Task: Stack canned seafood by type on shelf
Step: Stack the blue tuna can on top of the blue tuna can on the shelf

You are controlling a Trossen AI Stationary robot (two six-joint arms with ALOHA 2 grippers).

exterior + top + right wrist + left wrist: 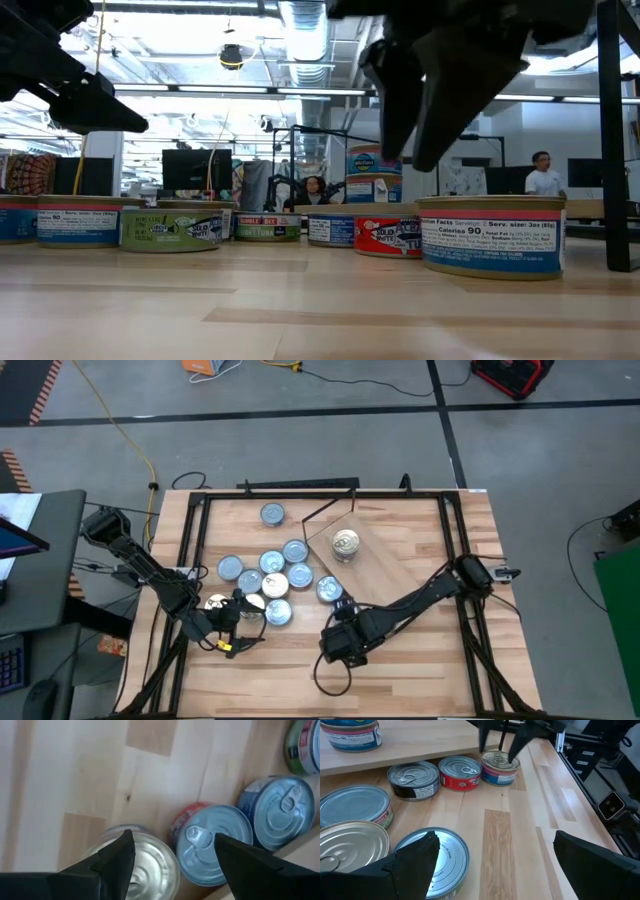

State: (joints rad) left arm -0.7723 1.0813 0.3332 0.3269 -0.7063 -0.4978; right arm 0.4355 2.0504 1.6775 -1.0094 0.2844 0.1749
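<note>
The left gripper [243,622] hangs with fingers spread beside the nearest tin [277,612], gripping nothing. The right gripper [340,603] stands apart over the blue-and-pink tin [329,589] at the shelf's [385,565] edge. Farther back, one tuna can [346,544] sits on the shelf.

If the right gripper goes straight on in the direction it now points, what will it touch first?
Most likely the silver-lidded tin lying directly between the open fingers of the right gripper. The red-labelled tin sits just beside that line, near one finger, and might be brushed. Depth is hard to judge here, so this is only probable.
</note>
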